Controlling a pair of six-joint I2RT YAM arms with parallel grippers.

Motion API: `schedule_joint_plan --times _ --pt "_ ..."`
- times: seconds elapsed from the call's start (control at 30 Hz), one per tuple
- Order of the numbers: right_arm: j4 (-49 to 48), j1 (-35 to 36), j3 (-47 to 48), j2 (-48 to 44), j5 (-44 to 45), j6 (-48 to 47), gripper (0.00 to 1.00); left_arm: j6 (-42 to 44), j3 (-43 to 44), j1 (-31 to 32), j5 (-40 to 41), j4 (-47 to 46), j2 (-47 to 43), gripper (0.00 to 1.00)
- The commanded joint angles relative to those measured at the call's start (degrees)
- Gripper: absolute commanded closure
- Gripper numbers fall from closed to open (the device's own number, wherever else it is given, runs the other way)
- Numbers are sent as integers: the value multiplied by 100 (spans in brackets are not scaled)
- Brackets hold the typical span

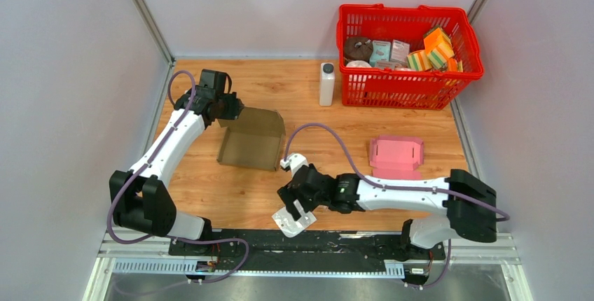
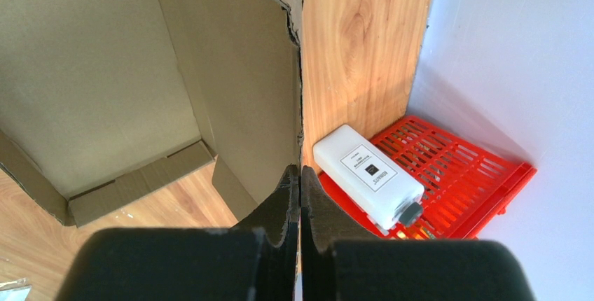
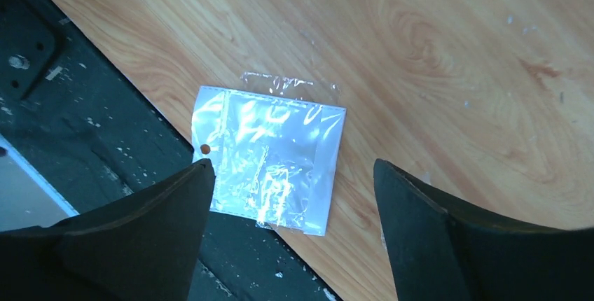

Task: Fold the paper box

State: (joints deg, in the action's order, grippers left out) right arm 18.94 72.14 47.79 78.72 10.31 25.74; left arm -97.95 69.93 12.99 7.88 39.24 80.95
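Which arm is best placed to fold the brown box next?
Probably left: the left tool is shut on the brown box. The right tool hangs open over a plastic bag.

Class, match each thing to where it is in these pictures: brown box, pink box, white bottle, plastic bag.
Things:
1 brown box
2 pink box
3 white bottle
4 plastic bag

Places:
A standing beside the red basket
B below the open right gripper
C wall pinched by the shut left gripper
D lying untouched on the right

Pairs: 1-C; 2-D; 3-A; 4-B
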Motion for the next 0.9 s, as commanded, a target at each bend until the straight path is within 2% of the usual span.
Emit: schedule_joint_plan --times 0.0,0.03,0.27,0.37,0.4,0.43,0.7,0.87 --pt "637 318 406 565 -100 -227 7 -110 38 -25 21 13 -141 100" --pt "663 362 502 766 -99 -218 0 -119 3 -34 3 4 -141 100" --pt "760 564 968 1742 129 -271 1 -110 -6 -25 -15 -22 -158 100" --pt "997 573 1101 2112 402 -245 12 -110 -6 -25 21 -5 -176 100" --pt "1024 573 1127 2165 437 -227 20 -110 -6 -25 29 4 -176 100" --pt "1033 582 1101 2174 481 -210 24 -119 -23 -34 38 4 -176 100" --pt "761 644 829 1384 1122 -227 55 -154 -23 -34 3 -40 -114 100" --pt "348 574 811 628 1632 -455 64 -172 -23 -25 -6 -31 -105 100"
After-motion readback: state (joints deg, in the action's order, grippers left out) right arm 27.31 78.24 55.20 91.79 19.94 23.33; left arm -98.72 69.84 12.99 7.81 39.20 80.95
